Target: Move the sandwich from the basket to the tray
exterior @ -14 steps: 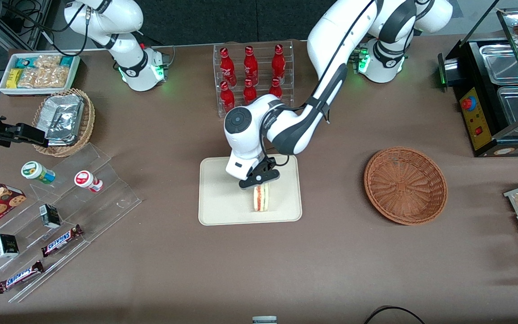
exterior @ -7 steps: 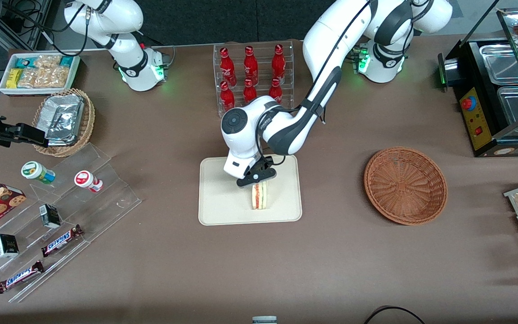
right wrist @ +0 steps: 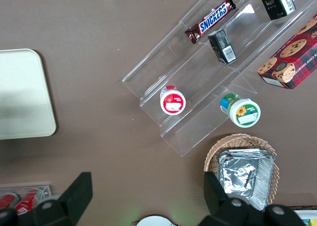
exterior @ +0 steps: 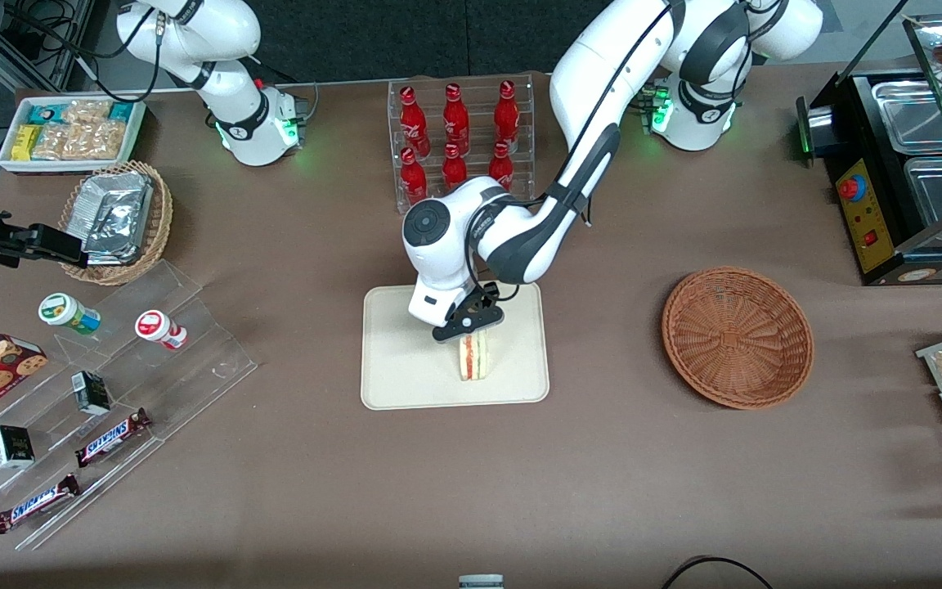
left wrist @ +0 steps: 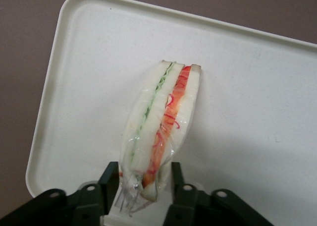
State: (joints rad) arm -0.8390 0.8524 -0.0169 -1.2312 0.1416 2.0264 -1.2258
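The sandwich (exterior: 473,360), a pale bread wedge in clear wrap with red and green filling, stands on edge on the cream tray (exterior: 405,368), nearer the working arm's side of it. My left gripper (exterior: 471,331) is above its end farther from the front camera and is shut on it. In the left wrist view the fingers (left wrist: 110,179) press both sides of the sandwich (left wrist: 158,122) over the tray (left wrist: 247,112). The reddish-brown basket (exterior: 737,335) lies toward the working arm's end and holds nothing. The tray's corner also shows in the right wrist view (right wrist: 20,97).
A clear rack of red bottles (exterior: 459,135) stands farther from the front camera than the tray. Toward the parked arm's end are a clear stepped shelf with snacks (exterior: 111,368) and a tan basket of foil packets (exterior: 115,219). A black food warmer (exterior: 904,164) stands at the working arm's end.
The gripper and the sandwich shifted together slightly away from the front camera over the tray, then settled; the grip is unchanged.
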